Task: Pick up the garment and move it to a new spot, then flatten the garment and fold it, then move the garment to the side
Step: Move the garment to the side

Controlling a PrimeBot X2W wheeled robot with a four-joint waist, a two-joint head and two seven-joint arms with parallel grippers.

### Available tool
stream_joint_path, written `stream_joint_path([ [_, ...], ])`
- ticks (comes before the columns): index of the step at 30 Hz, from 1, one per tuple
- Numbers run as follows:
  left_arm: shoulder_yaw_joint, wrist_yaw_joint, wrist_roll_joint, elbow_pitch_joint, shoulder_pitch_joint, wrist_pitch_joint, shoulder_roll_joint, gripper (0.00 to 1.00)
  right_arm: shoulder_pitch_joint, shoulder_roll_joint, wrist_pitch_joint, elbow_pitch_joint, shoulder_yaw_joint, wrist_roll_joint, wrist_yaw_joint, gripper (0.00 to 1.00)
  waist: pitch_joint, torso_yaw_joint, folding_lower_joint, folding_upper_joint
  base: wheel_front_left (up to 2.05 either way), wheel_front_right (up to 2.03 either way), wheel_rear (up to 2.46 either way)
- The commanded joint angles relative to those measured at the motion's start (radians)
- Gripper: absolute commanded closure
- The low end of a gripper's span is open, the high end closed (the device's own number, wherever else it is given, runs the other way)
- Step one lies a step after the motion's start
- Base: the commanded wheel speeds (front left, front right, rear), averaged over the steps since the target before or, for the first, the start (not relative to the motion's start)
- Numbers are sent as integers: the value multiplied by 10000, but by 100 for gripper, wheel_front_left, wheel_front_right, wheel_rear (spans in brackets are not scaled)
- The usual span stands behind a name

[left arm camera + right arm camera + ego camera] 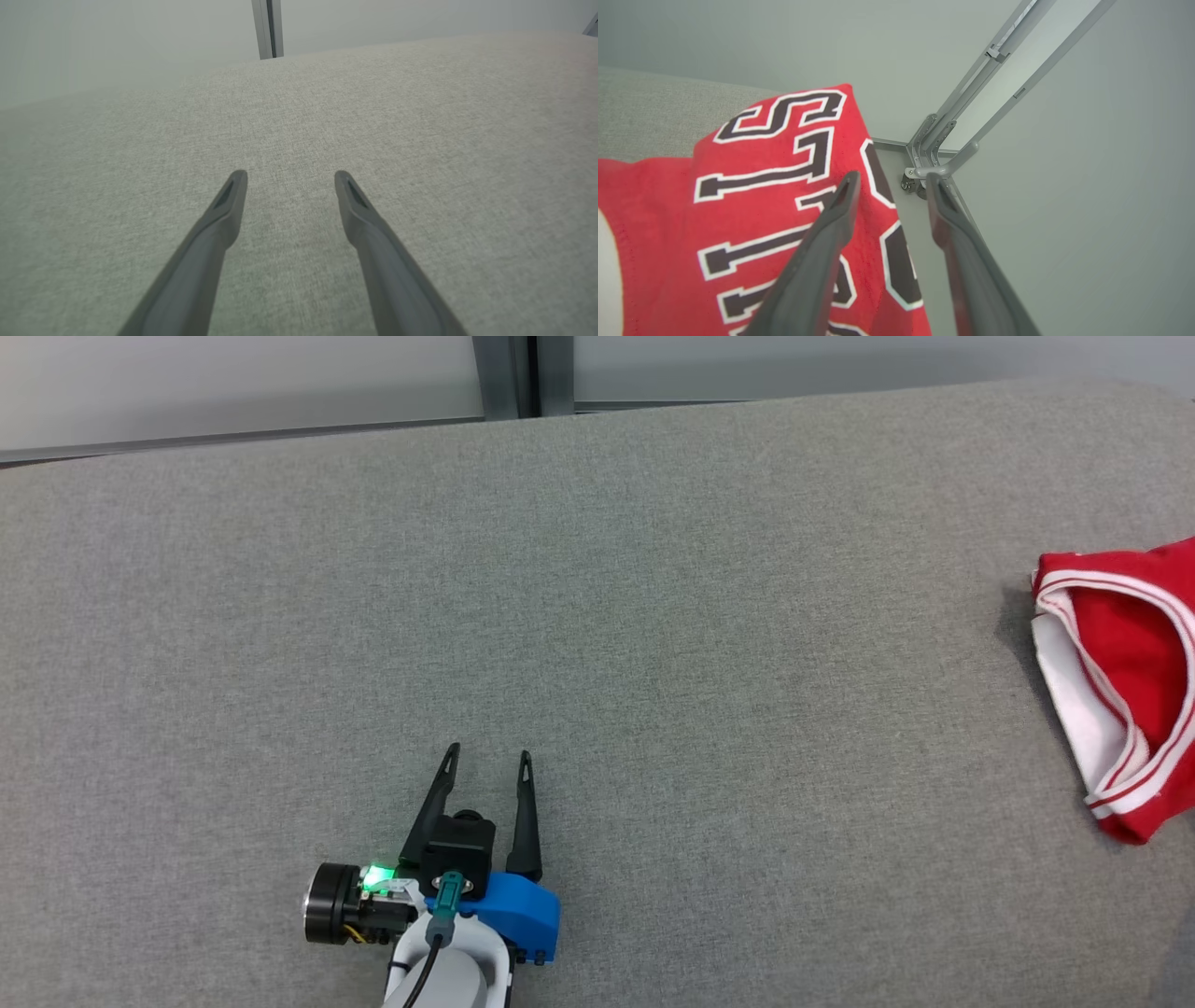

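Observation:
The garment point(1125, 653) is a red jersey with white trim, lying bunched at the far right edge of the grey fabric table point(597, 569). In the right wrist view its red cloth point(761, 154) carries black letters outlined in white and reaches the table's edge. My right gripper point(893, 174) hovers over that edge with its fingers apart, and no cloth is pinched between them. Far from the garment, my left gripper point(490, 751) rests low over the near middle of the table. It stands open point(290, 173) and holds nothing.
A grey metal post point(509, 373) stands behind the table's far edge against a pale wall. Beyond the garment, the right wrist view shows a metal frame with a castor point(924, 172) on the pale floor. Bare grey cloth point(420, 116) stretches ahead of the left gripper.

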Motion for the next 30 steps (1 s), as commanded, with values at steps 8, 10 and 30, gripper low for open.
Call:
stream_joint_path([
  [8,832,151,121,-283,325,-21,8,0,866,1485,-49,-2721,-1842,137,-4,0,-542,81,-2,0,0,0,0],
  [10,1116,135,214,-359,461,-22,7,0,1318,2069,-48,-3590,-1989,382,-4,0,-688,115,-2,0,0,0,0],
  [30,2757,-475,742,-610,1584,-22,3,0,5395,6076,-49,-6557,-1580,284,-3,0,-2079,1196,-2,0,0,0,0],
])
